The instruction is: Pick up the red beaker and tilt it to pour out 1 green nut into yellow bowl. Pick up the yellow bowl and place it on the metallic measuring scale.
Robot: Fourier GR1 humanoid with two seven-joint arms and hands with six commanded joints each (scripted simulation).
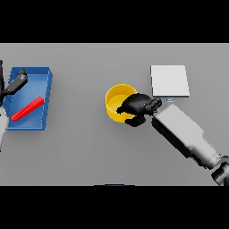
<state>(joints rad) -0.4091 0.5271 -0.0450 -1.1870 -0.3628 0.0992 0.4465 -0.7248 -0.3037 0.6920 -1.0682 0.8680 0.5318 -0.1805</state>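
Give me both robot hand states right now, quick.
Left robot hand: open, holding nothing, over the blue tray.
Right robot hand: open around the yellow bowl rim.

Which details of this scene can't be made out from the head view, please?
- Yellow bowl: its right side and much of its inside are covered by the right robot hand, so any nut inside cannot be seen.
- Left robot hand: cut off by the view's left edge over the blue tray; its grip is unclear.
- Red beaker: too small to show its contents.
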